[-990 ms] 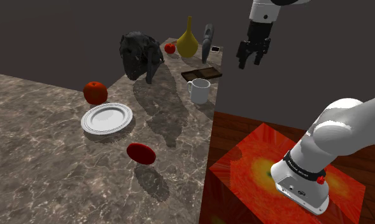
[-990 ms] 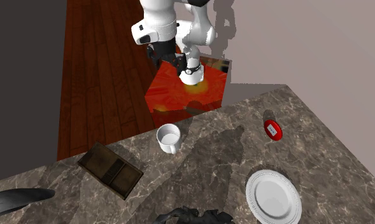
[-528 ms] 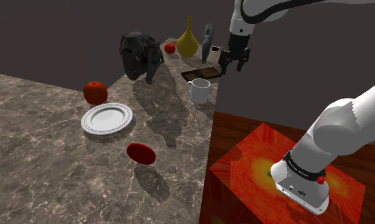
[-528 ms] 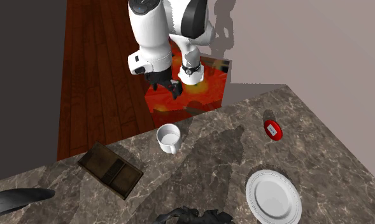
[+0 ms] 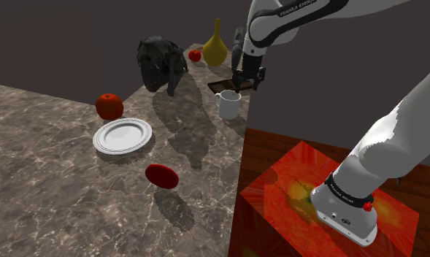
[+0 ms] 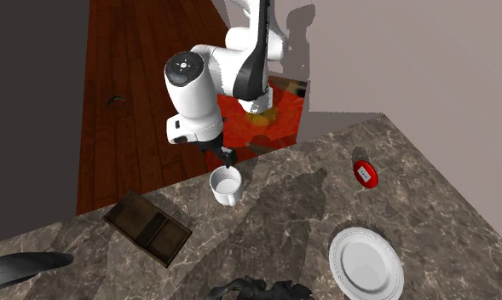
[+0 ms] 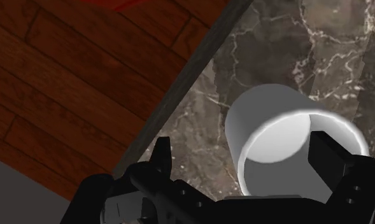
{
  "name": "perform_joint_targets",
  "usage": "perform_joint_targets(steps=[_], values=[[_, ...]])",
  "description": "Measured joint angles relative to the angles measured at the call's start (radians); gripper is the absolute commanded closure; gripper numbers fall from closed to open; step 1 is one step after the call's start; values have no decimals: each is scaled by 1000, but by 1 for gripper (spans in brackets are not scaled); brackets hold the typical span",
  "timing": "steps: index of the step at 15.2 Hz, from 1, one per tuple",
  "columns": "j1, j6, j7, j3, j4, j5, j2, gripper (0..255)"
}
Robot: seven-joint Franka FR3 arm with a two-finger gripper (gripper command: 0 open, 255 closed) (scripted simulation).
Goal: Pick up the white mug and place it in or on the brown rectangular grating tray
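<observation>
The gripper (image 6: 223, 156) hangs fingers-down just above the mug (image 6: 226, 185), over the edge of the counter (image 6: 291, 213) nearest the stand (image 6: 285, 115). Its fingers stand apart and clasp nothing.

In the wrist view the mug lies below the gap but sits off toward one finger (image 7: 329, 153), which overlaps its rim. The other finger is over bare counter at the edge, with the floor (image 7: 65, 83) beyond it. I cannot tell from that view whether the finger touches the rim. The shoulder view shows a gap between fingertips and mug. The mug is white and upright on the counter, its mouth open toward the gripper.

The tray (image 6: 148, 227) is brown with two recesses. It lies flat on the counter near the gripper, to one side of the mug and apart from it.

Farther from the gripper, well into the counter, are a plate (image 5: 123, 136) and a red ball (image 5: 109, 106) beside it. A flat red thing (image 5: 162, 175) lies on the plate's near side. A dark figure (image 5: 160, 64) and a yellow vase (image 5: 215, 47) stand beyond the tray.
</observation>
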State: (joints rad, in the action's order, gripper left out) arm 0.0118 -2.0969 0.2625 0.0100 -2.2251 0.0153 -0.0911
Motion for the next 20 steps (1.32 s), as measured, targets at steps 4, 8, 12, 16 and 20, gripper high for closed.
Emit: perform_joint_targets(steps=[4,8,12,16,20], values=[[-2,-59,12,2,58,9,111,0],[-1,-110,13,1,41,11,144,0],[-1,-154,13,1,19,12,166,0],[-1,-158,13,1,18,12,169,0],[-1,-158,13,1,18,12,169,255]])
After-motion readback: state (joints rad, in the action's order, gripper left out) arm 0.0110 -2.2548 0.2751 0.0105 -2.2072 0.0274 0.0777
